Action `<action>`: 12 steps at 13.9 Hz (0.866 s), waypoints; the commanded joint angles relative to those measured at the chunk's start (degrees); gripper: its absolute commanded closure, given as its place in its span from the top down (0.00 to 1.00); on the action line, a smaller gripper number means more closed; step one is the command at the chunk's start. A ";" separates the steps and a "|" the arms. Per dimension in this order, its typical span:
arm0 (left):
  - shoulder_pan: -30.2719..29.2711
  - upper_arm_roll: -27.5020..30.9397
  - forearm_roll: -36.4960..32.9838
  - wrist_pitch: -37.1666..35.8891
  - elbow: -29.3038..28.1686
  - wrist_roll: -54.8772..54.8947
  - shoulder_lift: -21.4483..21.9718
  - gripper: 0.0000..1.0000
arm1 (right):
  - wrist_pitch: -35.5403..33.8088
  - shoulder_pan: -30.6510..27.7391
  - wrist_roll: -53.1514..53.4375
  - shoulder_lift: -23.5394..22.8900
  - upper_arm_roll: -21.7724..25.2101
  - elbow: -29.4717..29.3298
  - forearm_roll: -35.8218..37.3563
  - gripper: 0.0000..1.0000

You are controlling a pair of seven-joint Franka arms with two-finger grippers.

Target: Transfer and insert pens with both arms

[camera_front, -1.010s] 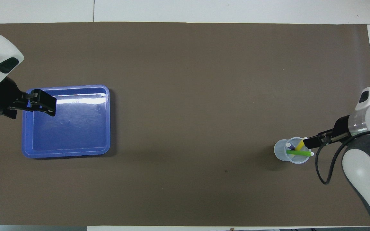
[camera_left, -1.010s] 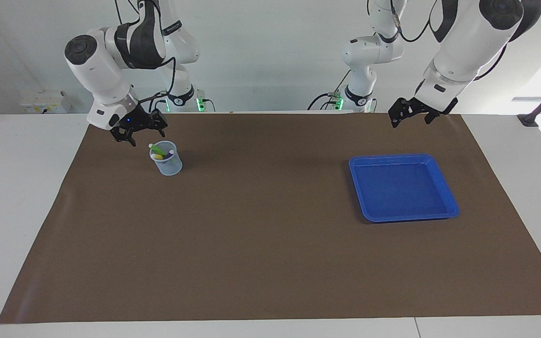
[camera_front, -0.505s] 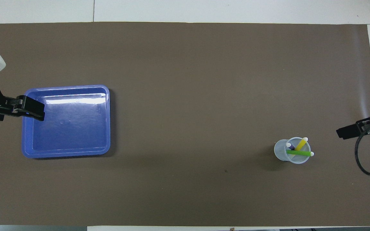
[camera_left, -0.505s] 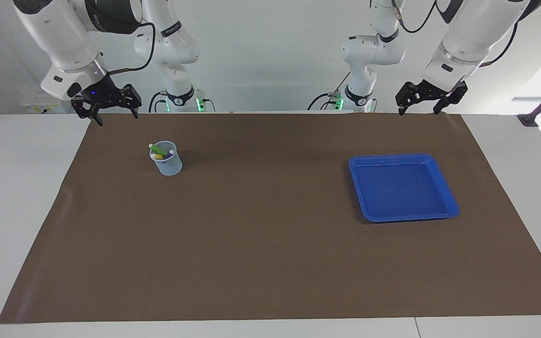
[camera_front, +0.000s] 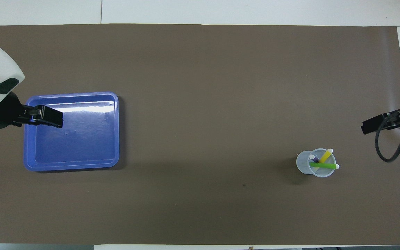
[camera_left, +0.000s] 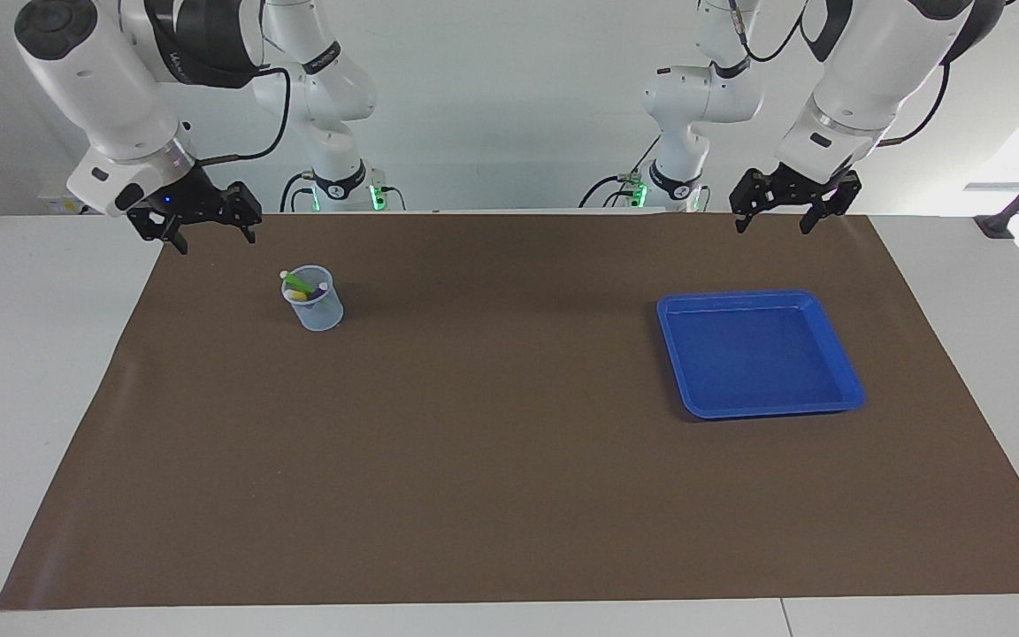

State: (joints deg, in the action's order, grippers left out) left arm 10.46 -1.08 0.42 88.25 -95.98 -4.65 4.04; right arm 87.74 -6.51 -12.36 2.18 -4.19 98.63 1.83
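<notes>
Three pens, green (camera_front: 321,165), yellow (camera_front: 325,156) and purple (camera_front: 313,158), stand tilted in the cup (camera_front: 303,162), which sits on the mat (camera_front: 200,132) toward the right arm's end of the table. The tray (camera_front: 116,132), toward the left arm's end, holds nothing. Judged from this layout, insertion is complete and no pen is left to move; no pen lies on the mat or in either gripper.

Right gripper (camera_left: 204,221): raised over the mat's edge, at about 10 o'clock from the cup in the facing view, fingers spread apart and empty. Left gripper (camera_left: 784,211): raised at about 12 o'clock from the tray in the facing view, fingers likewise spread and empty.

Overhead, both grippers are cut off at the frame's sides; the left one overlaps the tray's rim only because it is raised. The purple pen shows only in part inside the cup. The pens' lower ends are blurred by the cup wall.
</notes>
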 commanded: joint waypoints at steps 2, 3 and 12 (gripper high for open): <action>0.62 -0.33 0.81 -1.66 2.17 0.26 -0.95 1.00 | -2.13 1.32 1.29 -2.44 1.55 -3.18 2.47 1.00; 0.70 -0.41 0.90 -3.07 3.85 0.26 -1.75 1.00 | -2.30 1.93 1.29 -2.62 2.51 -3.62 2.65 1.00; 0.44 -0.33 1.52 -2.47 2.90 0.35 -0.62 1.00 | -4.06 6.94 1.73 -2.36 7.88 -7.75 1.60 1.00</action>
State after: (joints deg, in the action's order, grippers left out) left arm 10.50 -1.92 1.35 86.86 -93.88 -4.65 3.47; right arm 84.77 -0.02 -11.68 0.17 3.35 91.65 3.44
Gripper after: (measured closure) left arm 0.000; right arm 0.000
